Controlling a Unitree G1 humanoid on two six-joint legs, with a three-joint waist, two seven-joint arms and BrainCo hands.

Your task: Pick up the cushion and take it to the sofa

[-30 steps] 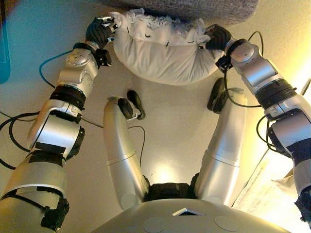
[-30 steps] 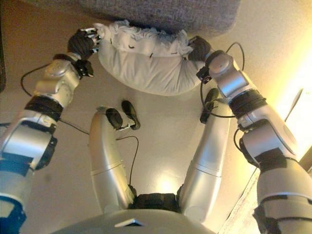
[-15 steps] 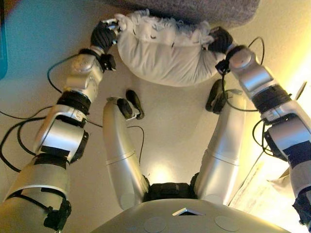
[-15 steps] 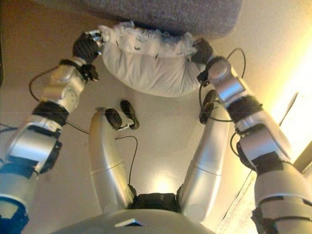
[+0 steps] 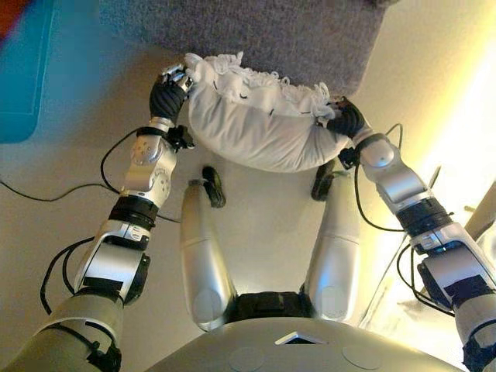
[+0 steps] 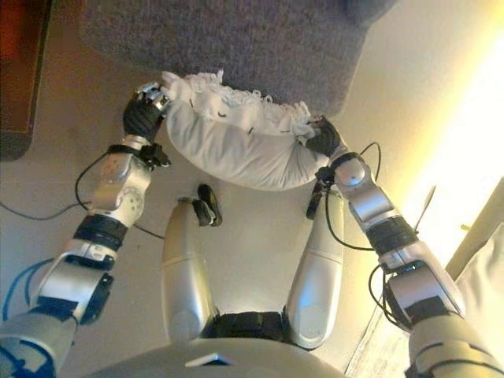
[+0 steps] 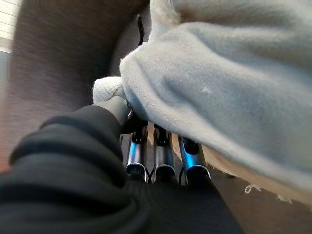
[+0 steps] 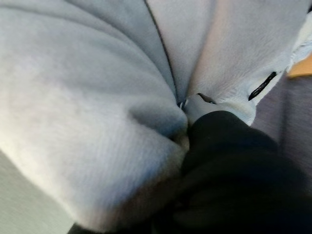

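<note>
A white, frilled cushion (image 5: 252,128) hangs between my two hands, above the floor and at the front edge of the grey sofa (image 5: 271,39). My left hand (image 5: 167,97) grips its left end. In the left wrist view the fingers (image 7: 158,156) lie under the cushion (image 7: 234,73) and the thumb pinches its corner. My right hand (image 5: 346,120) grips the right end. In the right wrist view the cloth (image 8: 87,73) is bunched into the hand (image 8: 229,170) and the fingers are buried in it.
A teal object (image 5: 23,70) lies on the floor at the far left, beside the sofa. A black cable (image 5: 46,194) runs across the beige floor on the left. A pale, brightly lit edge (image 6: 480,276) stands at the lower right.
The view has shifted and more of the sofa shows. Both arms have risen, lifting the cushion higher. Both hands keep their hold.
</note>
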